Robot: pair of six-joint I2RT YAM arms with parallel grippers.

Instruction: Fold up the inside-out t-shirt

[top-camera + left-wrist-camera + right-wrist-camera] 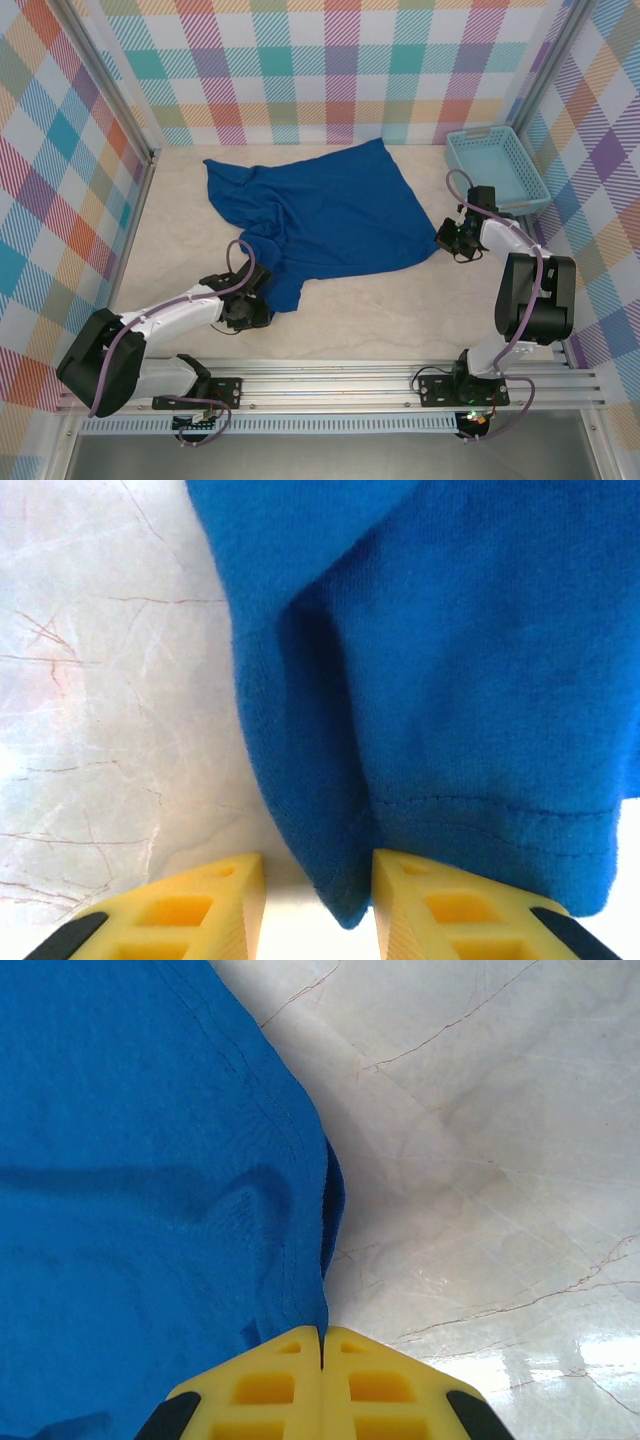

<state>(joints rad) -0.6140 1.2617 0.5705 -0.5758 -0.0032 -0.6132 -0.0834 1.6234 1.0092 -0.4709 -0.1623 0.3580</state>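
The inside-out t-shirt [320, 215] is royal blue and lies spread and rumpled across the middle of the marble table. My left gripper [262, 300] is at its near-left corner. In the left wrist view, the yellow fingers of the left gripper [318, 890] stand apart. A hemmed tip of the t-shirt [440, 680] hangs between them, against the right finger and clear of the left one. My right gripper [445, 237] is at the shirt's right edge. In the right wrist view, the right gripper [321, 1332] is shut, with the hem of the t-shirt [150, 1160] pinched at its tips.
A light-blue plastic lattice basket [497, 165] stands at the back right, just behind the right arm. Plaid walls close the table on the left, back and right. Bare marble [400, 320] lies in front of the shirt, with the metal rail along the near edge.
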